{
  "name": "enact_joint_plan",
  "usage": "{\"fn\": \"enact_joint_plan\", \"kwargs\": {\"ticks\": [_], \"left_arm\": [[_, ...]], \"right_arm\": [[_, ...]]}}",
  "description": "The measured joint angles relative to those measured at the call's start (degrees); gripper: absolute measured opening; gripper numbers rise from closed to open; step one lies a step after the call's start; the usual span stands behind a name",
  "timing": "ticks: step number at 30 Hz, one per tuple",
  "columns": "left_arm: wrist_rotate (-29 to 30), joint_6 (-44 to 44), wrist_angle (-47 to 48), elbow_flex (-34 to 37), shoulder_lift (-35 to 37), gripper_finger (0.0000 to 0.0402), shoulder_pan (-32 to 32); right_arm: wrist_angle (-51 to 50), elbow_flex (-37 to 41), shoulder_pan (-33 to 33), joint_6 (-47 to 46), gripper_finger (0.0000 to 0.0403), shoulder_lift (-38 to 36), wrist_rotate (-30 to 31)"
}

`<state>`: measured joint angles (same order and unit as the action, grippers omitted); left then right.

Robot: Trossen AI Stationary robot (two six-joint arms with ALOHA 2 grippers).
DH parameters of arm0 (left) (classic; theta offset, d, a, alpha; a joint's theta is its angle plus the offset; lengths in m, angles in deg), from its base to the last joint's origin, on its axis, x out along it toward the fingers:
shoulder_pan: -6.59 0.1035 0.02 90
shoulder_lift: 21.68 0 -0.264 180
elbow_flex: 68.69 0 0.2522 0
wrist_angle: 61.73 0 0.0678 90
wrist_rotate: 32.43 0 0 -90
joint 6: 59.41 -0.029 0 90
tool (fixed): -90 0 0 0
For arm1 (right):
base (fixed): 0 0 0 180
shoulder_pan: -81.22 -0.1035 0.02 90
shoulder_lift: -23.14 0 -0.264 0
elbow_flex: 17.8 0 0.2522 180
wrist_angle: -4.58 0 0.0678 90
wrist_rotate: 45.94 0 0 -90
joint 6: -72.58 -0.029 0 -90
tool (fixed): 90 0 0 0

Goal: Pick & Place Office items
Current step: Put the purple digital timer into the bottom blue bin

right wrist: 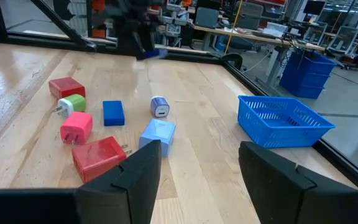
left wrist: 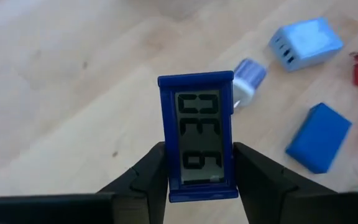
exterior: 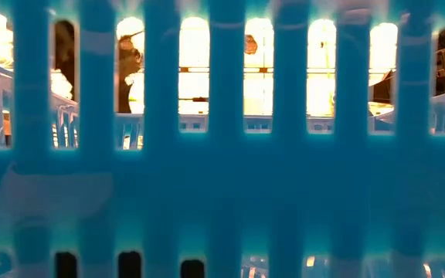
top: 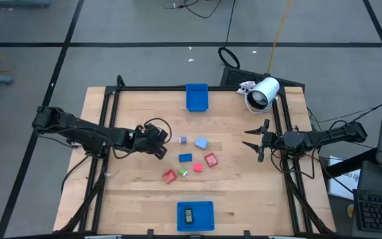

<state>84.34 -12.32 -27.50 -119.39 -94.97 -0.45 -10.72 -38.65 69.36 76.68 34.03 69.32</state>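
My left gripper (top: 162, 144) is shut on a small blue-framed digital clock (left wrist: 197, 134) above the table's left middle. Loose pieces lie on the wood right of it: a purple cube (top: 182, 140), a light blue block (top: 201, 143), a blue block (top: 185, 158), two red blocks (top: 210, 160) (top: 170, 175), a pink piece (top: 197, 168) and a green bit (top: 184, 172). A dark piece (top: 188, 215) lies in the near blue tray (top: 207, 207). My right gripper (top: 253, 141) waits open at the table's right side, clear of everything. My left gripper pinches the clock between its two fingers (left wrist: 157, 165), one on each long side of the blue frame near its end (left wrist: 168, 186). The display faces the wrist camera. In the right wrist view the clock (right wrist: 151, 53) looks lifted clear of the wood.
A blue basket (top: 196, 97) stands at the table's far edge. A white cylindrical device (top: 264, 93) lies at the far right corner. A dark frame runs along the table's edges. Blue slatted tray walls (exterior: 222, 193) fill the low view. Bare wood lies between the pieces and the near tray.
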Motion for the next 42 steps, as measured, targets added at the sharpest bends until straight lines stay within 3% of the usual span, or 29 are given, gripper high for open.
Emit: {"fn": "enact_joint_plan", "kwargs": {"ticks": [7, 16, 19, 24, 33, 38, 42], "left_arm": [[-5.04, -0.35, -23.07, 14.34, 4.3, 0.0164, 2.64], [-18.74, -19.07, -60.46, 26.11, 6.75, 0.0155, 3.23], [-20.86, -19.58, -65.06, 29.82, 6.98, 0.0163, 5.75], [-24.79, -18.04, -73.18, 35.84, 8.59, 0.0152, 10.26], [-36.24, -20.18, -74.41, 36.17, 14.56, 0.0166, 15.55], [-40.76, -21.17, -74.18, 36.14, 18.53, 0.0152, 15.2], [-40.74, -24.58, -73.51, 35.96, 19.74, 0.0152, 13.61]], "right_arm": [[0.0, 0.0, 0.02, 0.02, 0.0205, -0.02, 0.0], [0.0, 0.0, 0.0, -0.01, 0.0208, -0.02, 0.0], [0.0, 0.0, 0.02, 0.77, 0.0206, 0.0, 0.0], [0.02, 0.0, 0.17, 18.1, 0.0204, 0.0, 0.06], [0.24, 0.0, 0.17, 28.21, 0.0204, 0.0, 0.0], [0.37, 0.0, 0.15, 22.2, 0.0207, 0.0, -1.74], [1.95, 0.0, 0.14, 6.1, 0.0204, 0.01, -11.48]]}}
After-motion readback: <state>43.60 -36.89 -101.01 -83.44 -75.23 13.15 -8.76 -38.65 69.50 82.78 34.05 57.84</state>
